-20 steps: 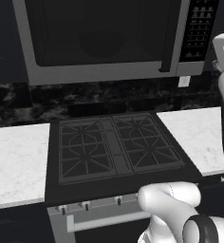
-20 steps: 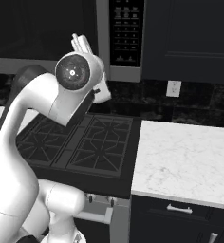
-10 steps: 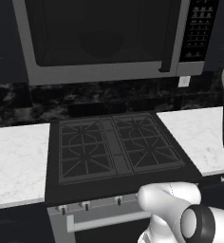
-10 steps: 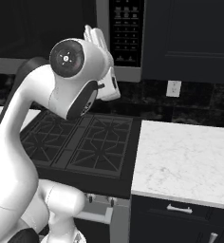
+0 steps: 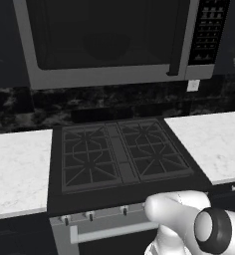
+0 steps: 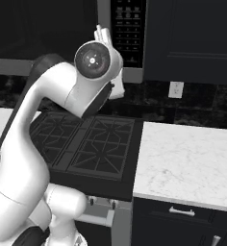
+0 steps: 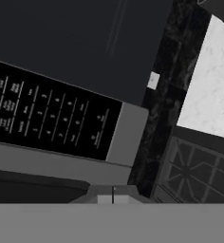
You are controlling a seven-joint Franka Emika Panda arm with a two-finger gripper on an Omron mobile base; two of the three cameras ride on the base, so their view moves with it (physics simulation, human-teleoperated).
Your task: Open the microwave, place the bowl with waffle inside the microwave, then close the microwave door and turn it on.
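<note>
the gripper [image 6: 102, 33] is raised high in front of the microwave [image 5: 109, 40], its pale tip poking up just left of the black button panel [image 6: 129, 29] in the right base view; the arm's big joint covers most of it there, and in the hand view the finger tips show side by side at the bottom edge, so i can tell that the jaws are closed together, and nothing can be seen between them

from the hand's own camera, rolled well over, the button panel [image 7: 47, 118] fills the near field with the grey frame beside it, so the hand is close to the microwave's right end and aimed at it

the microwave door [image 5: 104, 32] looks flush in its frame, dark glass unbroken, and the vertical black bar handle [image 5: 175, 37] sits just left of the panel; judging by that, the task is at its last step: door closed again, bowl placed inside, nothing switched on

below lie the stove [image 5: 122, 157] and white marble counter [image 6: 187, 163]; the bowl shows faintly through the microwave's door glass

the handle seems near the hand, just to the panel's left
</note>
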